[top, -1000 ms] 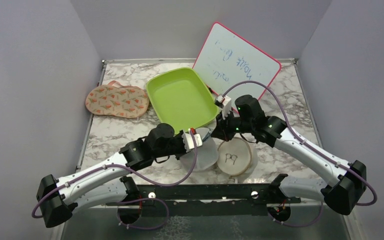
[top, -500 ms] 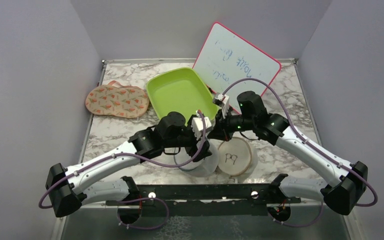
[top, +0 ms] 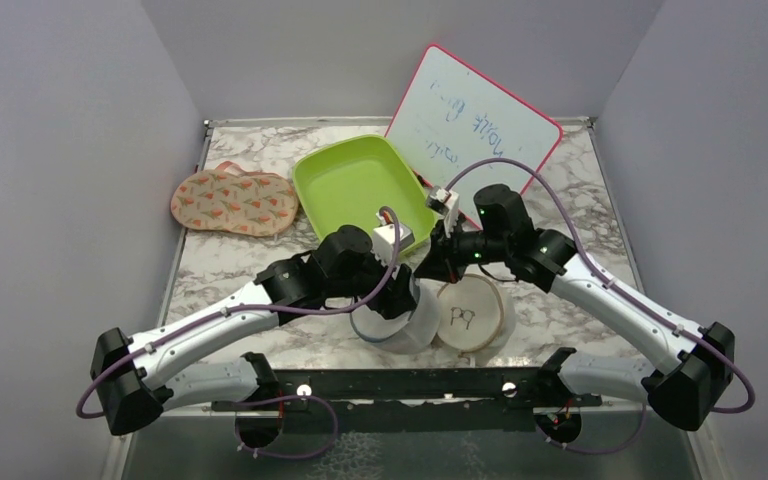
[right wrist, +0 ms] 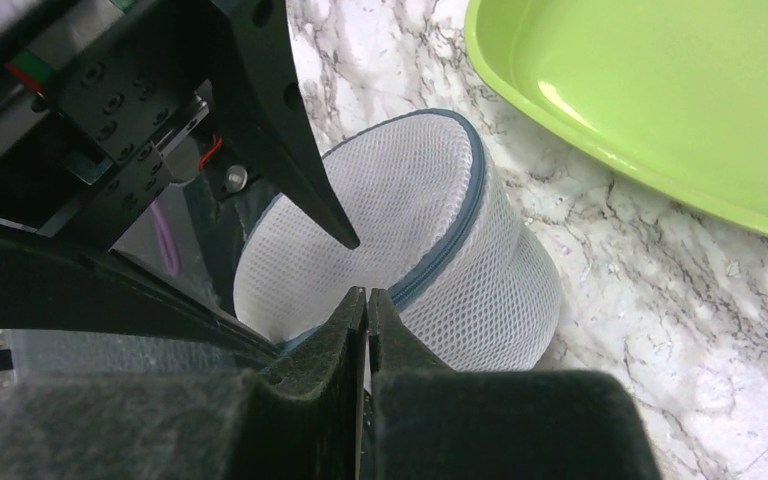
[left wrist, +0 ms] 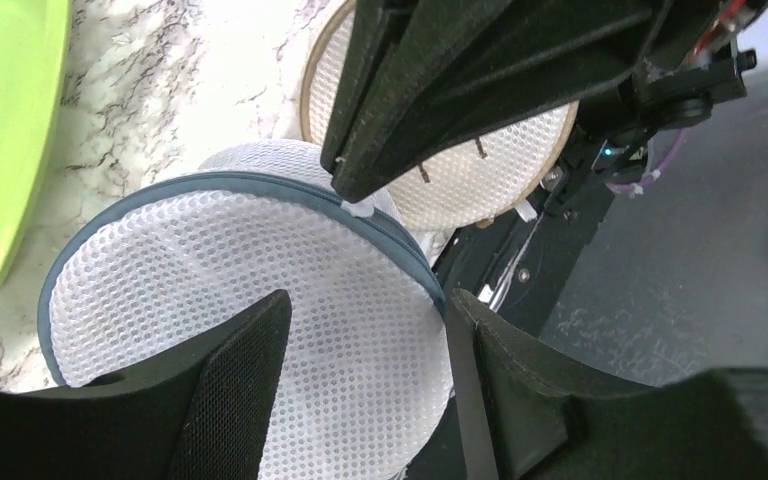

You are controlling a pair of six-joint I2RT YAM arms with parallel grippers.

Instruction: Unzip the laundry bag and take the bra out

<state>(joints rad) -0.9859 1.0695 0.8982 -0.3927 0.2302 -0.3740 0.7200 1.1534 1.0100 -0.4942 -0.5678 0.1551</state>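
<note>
Laundry bag (top: 400, 320), a round white mesh drum with grey-blue zip rim, stands between both hands at the marble desk's (top: 230, 272) near edge.
Left hand (left wrist: 360, 300) hangs over its top, fingers spread apart; right hand (right wrist: 365, 294) has its fingers pressed together, tips at the zip rim. Just beside the bag lies a beige round disc (top: 472, 318) marked with black glasses; a lime-green plastic tray (top: 355, 195) lies behind.

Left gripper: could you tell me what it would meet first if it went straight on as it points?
Most likely the laundry bag, whose mesh top lies just ahead of the open left gripper, though depth is unclear.
</note>
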